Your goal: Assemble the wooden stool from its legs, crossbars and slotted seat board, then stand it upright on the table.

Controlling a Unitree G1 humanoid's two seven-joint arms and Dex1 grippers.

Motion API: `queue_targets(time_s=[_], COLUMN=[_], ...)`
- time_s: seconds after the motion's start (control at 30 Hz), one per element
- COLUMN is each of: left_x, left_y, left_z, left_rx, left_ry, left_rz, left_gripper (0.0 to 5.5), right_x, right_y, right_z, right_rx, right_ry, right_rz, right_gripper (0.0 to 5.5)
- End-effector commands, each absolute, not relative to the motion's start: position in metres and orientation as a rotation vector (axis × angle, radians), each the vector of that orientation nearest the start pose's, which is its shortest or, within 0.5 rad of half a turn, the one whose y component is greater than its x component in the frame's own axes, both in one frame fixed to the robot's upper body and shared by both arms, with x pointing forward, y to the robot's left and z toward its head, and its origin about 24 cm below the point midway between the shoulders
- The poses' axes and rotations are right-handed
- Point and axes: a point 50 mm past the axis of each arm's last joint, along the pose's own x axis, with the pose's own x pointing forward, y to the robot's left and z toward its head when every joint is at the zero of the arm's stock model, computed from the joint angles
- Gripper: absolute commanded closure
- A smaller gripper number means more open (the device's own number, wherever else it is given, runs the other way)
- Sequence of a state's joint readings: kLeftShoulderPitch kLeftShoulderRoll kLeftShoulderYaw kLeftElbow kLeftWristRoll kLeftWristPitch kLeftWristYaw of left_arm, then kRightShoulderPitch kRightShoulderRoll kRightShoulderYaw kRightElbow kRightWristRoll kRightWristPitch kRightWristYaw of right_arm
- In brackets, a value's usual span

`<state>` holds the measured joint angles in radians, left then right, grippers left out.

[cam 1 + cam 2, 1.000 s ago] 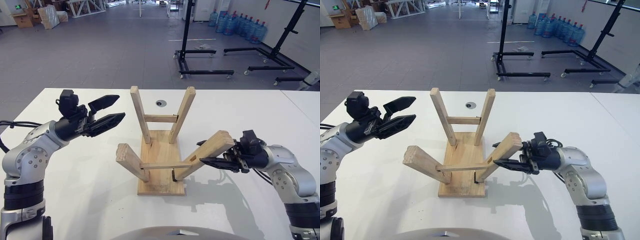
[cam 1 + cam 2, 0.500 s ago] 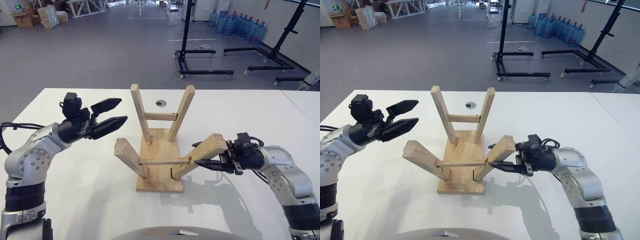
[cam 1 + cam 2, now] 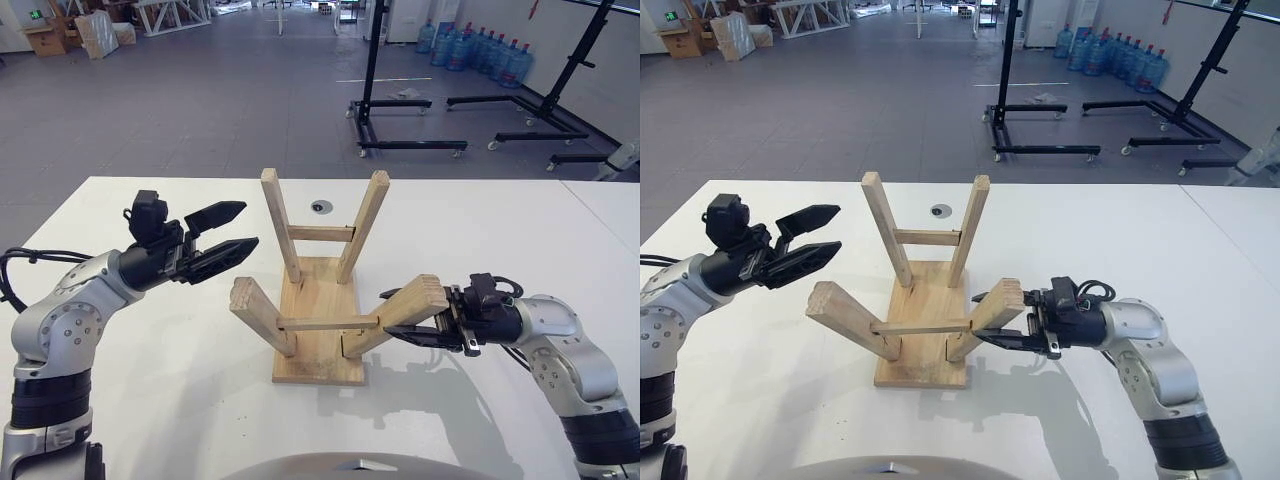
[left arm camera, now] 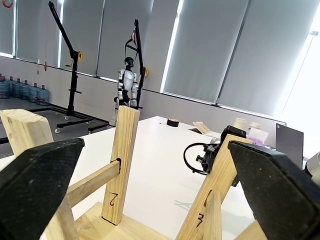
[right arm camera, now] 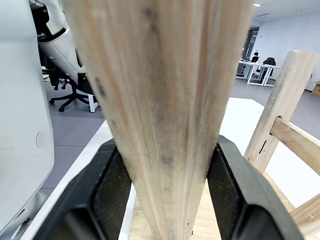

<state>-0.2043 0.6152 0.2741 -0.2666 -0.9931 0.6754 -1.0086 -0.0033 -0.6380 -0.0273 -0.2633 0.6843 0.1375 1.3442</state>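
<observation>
Right tool (image 3: 395,313), clamping the slanted pale wooden leg (image 3: 422,294) at centre right, has pushed it leftward into the flat slotted wooden seat board (image 3: 322,370); the wide-open left tool (image 3: 248,224) has edged closer. Assembly looks nearly done.

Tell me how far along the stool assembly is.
Done: the far legs and far crossbar stand in the seat board. In hand: the right gripper is shut on the near right leg, which leans outward, joined by the near crossbar to the near left leg. The left gripper hovers open, holding nothing. Left: likely straightening the near pair, then turning it all upright.
</observation>
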Motion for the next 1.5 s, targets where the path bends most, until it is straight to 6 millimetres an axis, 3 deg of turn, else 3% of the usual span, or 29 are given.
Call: queue_targets(time_s=[0.03,0.43,0.7,0.9,1.1,1.23,1.33,1.5], left_x=[0.240,0.240,0.242,0.239,0.233,0.217,0.206,0.197], left_y=[0.204,0.200,0.204,0.217,0.243,0.250,0.240,0.225], left_z=[0.173,0.170,0.169,0.162,0.128,0.093,0.067,0.041], left_rx=[-0.304,-0.307,-0.319,-0.314,-0.112,0.052,0.129,0.125], left_ry=[-0.053,-0.053,-0.071,-0.043,0.181,0.420,0.548,0.608], left_rz=[-1.197,-1.201,-1.163,-1.095,-0.966,-0.988,-1.056,-1.103], left_gripper=[0.23,0.23,0.23,0.23,0.23,0.23,0.23,0.23], right_x=[0.209,0.219,0.221,0.210,0.194,0.202,0.211,0.216], right_y=[-0.185,-0.180,-0.180,-0.183,-0.178,-0.190,-0.199,-0.203], right_z=[0.119,0.114,0.133,0.140,0.125,0.122,0.139,0.175], right_rx=[-0.085,-0.097,-0.070,-0.009,0.030,0.041,0.076,0.128], right_ry=[-0.065,-0.023,-0.083,-0.057,0.058,0.062,-0.004,-0.128], right_rz=[1.475,1.417,1.375,1.372,1.411,1.337,1.301,1.317], right_gripper=[3.45,3.45,1.76,1.73,1.73,1.73,1.73,1.73])
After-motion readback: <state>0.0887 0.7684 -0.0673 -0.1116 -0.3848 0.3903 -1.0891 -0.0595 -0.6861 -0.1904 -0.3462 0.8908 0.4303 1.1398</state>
